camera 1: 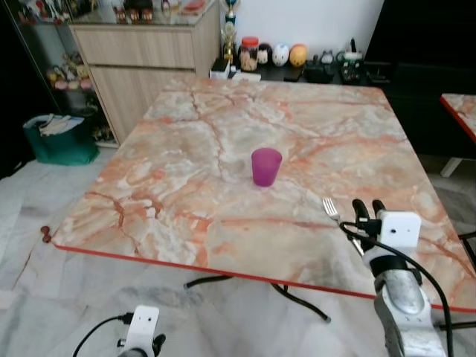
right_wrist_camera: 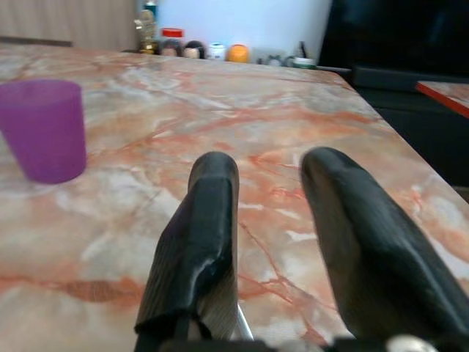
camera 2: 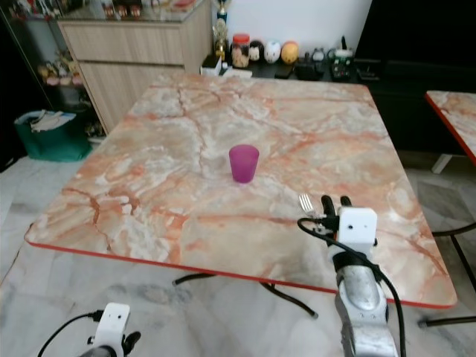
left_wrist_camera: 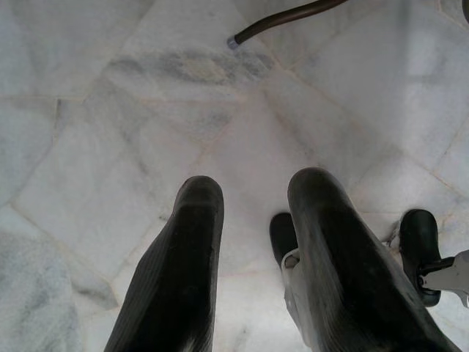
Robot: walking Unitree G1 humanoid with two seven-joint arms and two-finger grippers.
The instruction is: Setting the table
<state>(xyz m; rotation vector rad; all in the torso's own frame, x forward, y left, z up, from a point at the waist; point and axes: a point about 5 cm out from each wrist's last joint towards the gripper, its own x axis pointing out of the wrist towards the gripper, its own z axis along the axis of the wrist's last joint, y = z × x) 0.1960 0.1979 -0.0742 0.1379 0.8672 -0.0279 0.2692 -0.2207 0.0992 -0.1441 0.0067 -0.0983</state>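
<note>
Right tool (camera 1: 370, 209) sits low over the near right part of the marble desk (camera 1: 223, 141), fingers (right_wrist_camera: 201, 242) parted by a narrow gap. A fork (camera 1: 332, 211) lies just beside its left finger, tines pointing away from the robot — whether the tool grips the handle cannot be told. A purple cup (camera 1: 266, 166) stands upright on the desk, ahead and to the left of this tool, well apart. Left tool (left_wrist_camera: 253, 257) hangs below the desk edge over the marble floor (left_wrist_camera: 110, 110) — fingers slightly apart, holding nothing.

One purple cup (camera 1: 266, 166), one fork (camera 1: 332, 210).
</note>
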